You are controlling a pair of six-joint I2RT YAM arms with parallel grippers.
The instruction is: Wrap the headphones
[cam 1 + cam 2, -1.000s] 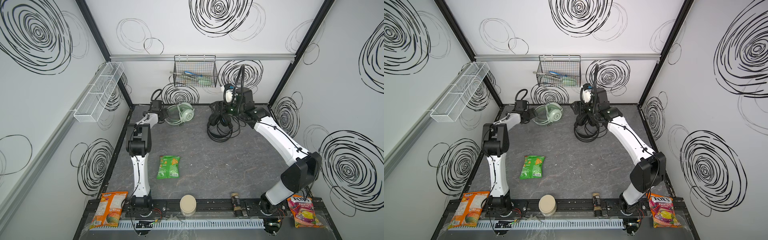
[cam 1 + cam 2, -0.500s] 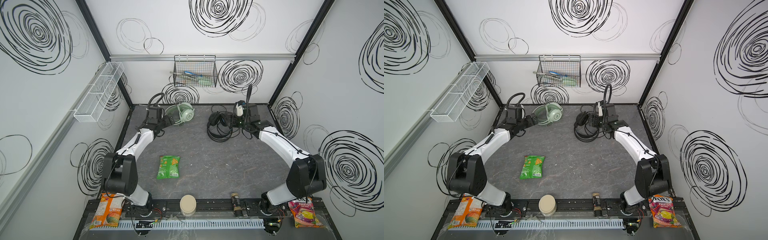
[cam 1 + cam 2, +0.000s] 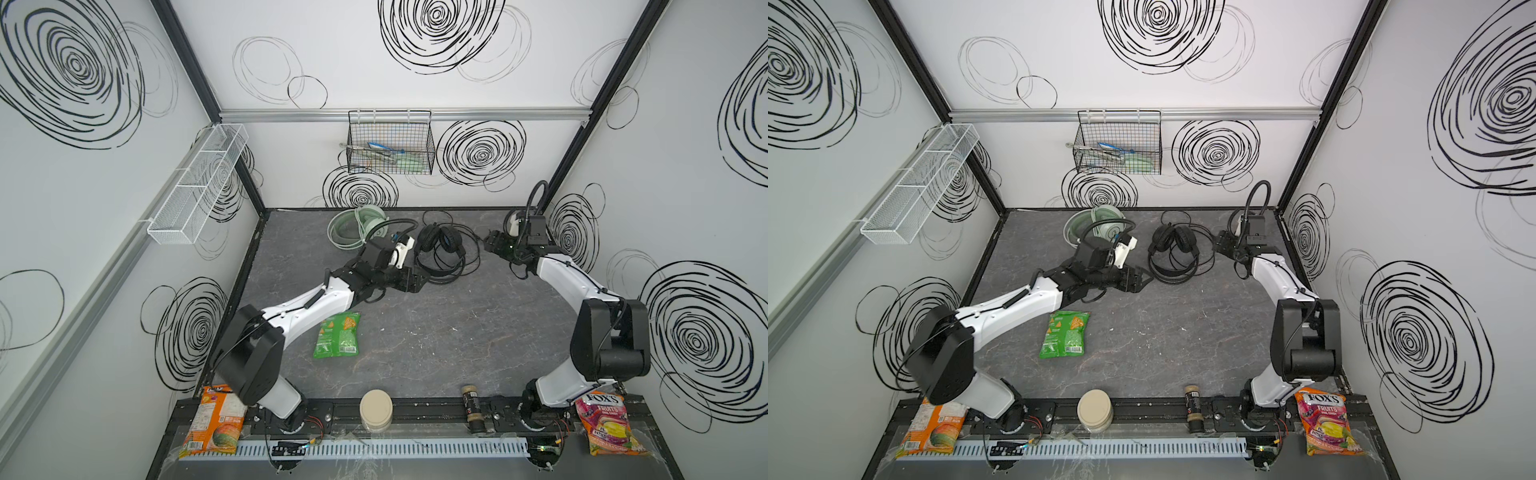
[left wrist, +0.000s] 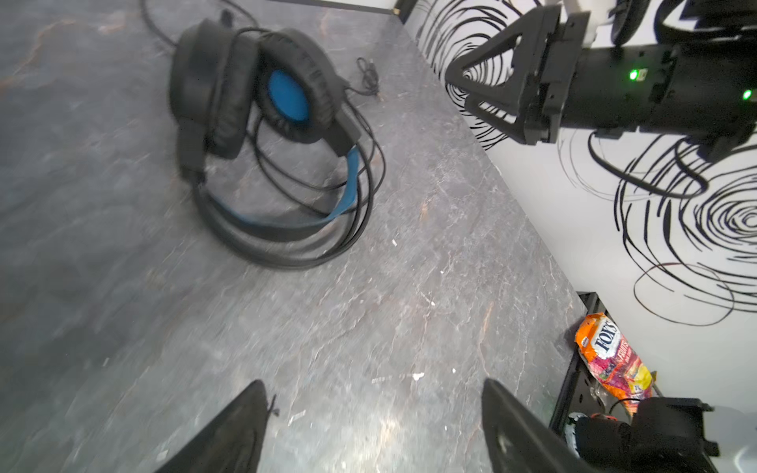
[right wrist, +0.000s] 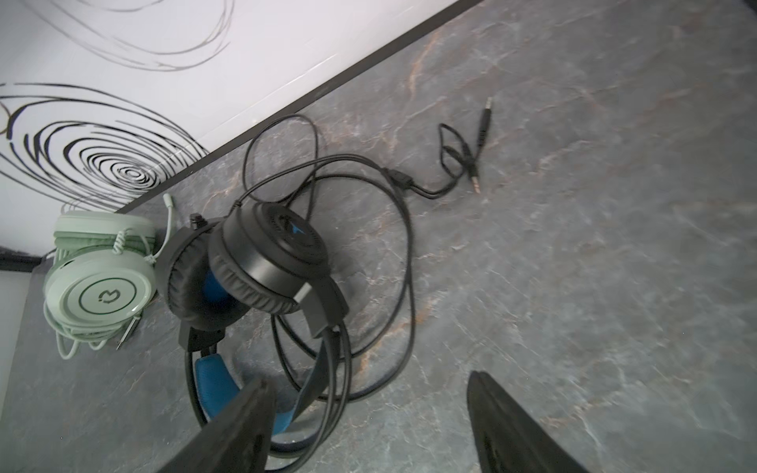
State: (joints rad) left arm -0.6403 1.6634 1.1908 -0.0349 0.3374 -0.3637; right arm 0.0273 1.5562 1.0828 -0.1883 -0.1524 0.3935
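A grey marbled table (image 3: 436,332) stood inside a white booth whose walls were scribbled with black swirls, seen from above. Along the near edge lay, left to right, an orange snack bag (image 3: 214,419), a cream round lid (image 3: 376,409), a small bottle (image 3: 470,405) on its side and a pink-and-yellow candy bag (image 3: 607,419). Farther in, left of centre, a green snack bag (image 3: 337,334) lay flat, its top edge hidden by the left arm.

The left gripper (image 3: 1146,280) reached through the air towards the middle of the table. It pointed at the black headphones (image 3: 440,247), close to their headband but not touching. Its wrist view showed both fingers (image 4: 241,430) spread wide with only bare table between them, so it held nothing. The right gripper (image 3: 489,246) hung at the far right, near the other side of the same headset. Its fingers (image 5: 237,426) were likewise wide apart and empty.

The black headphones lay between the two grippers, towards the back and right of centre, with blue lining showing. Their black cable (image 5: 405,245) sprawled around them in loose loops. Just left of them, against the back wall, lay the mint-green headphones (image 3: 353,228), with their pale cable gathered in coils. Higher on the back wall hung a black wire basket (image 3: 428,137). A white mesh shelf (image 3: 199,183) ran along the left wall.
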